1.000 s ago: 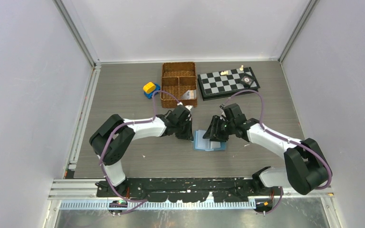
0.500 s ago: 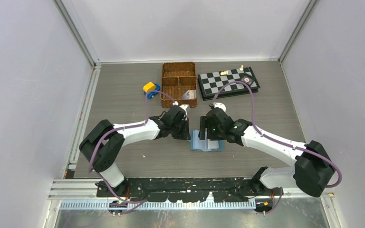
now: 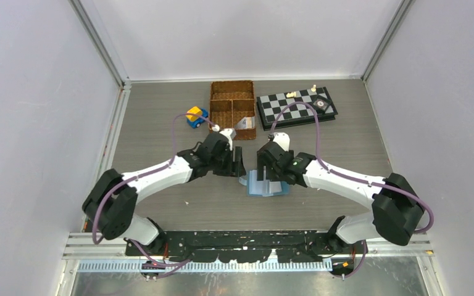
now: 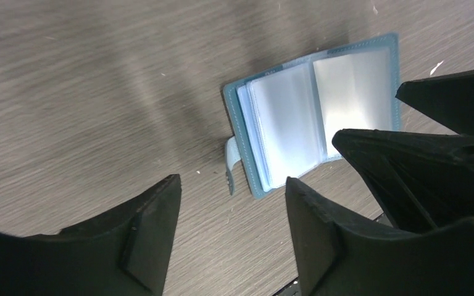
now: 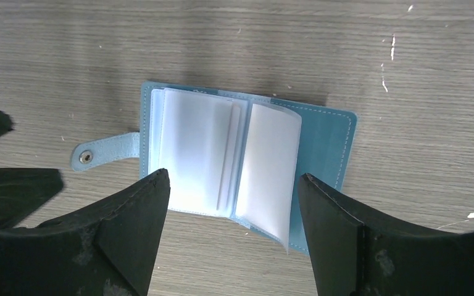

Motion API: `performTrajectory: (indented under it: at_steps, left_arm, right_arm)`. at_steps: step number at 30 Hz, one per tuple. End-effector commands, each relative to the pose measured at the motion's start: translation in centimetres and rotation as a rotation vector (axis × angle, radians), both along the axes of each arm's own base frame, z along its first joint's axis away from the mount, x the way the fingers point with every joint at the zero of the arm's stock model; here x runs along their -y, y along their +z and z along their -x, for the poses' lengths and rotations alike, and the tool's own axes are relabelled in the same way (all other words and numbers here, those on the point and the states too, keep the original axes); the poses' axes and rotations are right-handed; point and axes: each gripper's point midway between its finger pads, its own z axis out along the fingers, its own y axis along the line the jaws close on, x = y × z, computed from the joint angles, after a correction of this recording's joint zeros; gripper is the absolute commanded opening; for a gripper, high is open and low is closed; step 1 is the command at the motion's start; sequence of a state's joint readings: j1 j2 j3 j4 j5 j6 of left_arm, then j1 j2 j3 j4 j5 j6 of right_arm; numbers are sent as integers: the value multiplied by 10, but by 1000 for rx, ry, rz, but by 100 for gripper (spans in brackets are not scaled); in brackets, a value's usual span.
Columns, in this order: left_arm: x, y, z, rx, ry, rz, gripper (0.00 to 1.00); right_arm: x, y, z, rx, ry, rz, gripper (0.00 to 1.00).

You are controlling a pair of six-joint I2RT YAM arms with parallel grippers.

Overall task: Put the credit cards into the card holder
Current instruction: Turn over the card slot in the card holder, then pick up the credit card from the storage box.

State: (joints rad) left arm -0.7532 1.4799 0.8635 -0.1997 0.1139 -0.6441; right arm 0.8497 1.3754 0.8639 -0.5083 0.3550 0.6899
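- The step in hand is judged to be the end of opening the holder: the teal card holder (image 3: 265, 186) is laid open on the table (image 3: 160, 132), just below the middle of the overhead view, with its clear pockets fanned up and the snap tab (image 5: 102, 153) stretched out to the left in the right wrist view.
- No card can be seen in the pockets, so nothing is judged to be stowed yet.
- The left gripper (image 4: 231, 228) is seen with its jaws apart and nothing between them, with the holder just above and to the right of them in its own view.
- The right gripper (image 5: 234, 246) is spread wide and empty, and the holder is framed between its fingers from above.
- What appear to be the credit cards (image 3: 244, 123) are seen as a pale patch in the lower right compartment of the wicker basket (image 3: 228, 105), above the holder and well apart from it.
- For the next move, one gripper would need to be taken up to the basket for a single card, while the holder is perhaps kept open by the other.
- Compared with a second ago, both grippers have been opened wider, and the holder has been shifted slightly left.
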Motion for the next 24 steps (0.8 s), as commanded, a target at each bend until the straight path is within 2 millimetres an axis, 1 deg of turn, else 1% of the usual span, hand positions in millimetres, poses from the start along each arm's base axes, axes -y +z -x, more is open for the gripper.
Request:
performTrajectory:
  at_steps: [1, 4, 6, 7, 8, 9, 11, 14, 18, 21, 24]
  left_arm:
    - [-23, 39, -23, 119, 20, -42, 68]
    - [-36, 55, -42, 153, 22, -117, 73]
    - [-38, 65, -58, 170, 25, -148, 75]
    - [-42, 70, -69, 187, 46, -170, 76]
    - [-41, 81, -82, 209, 60, -168, 76]
    - [-41, 87, -93, 218, 72, -173, 76]
    - [-43, 96, -113, 233, 99, -184, 76]
    - [-34, 108, -141, 254, 112, -170, 74]
    - [-16, 107, -169, 259, 90, -179, 69]
    - [0, 98, -189, 243, 69, -182, 64]
    - [16, 87, -199, 203, 45, -154, 64]
  right_arm:
    - [5, 34, -19, 86, -41, -43, 81]
    - [15, 38, -25, 84, -49, -52, 83]
    - [24, 39, -28, 77, -56, -63, 84]
    - [29, 39, -30, 74, -64, -70, 84]
    - [34, 40, -32, 73, -69, -77, 84]
    - [40, 41, -34, 75, -79, -81, 84]
    - [52, 42, -38, 80, -101, -83, 84]
    - [65, 44, -41, 94, -119, -90, 85]
    - [74, 42, -41, 97, -133, -107, 84]
    - [80, 36, -39, 88, -139, -113, 85]
    - [86, 33, -39, 81, -152, -116, 85]
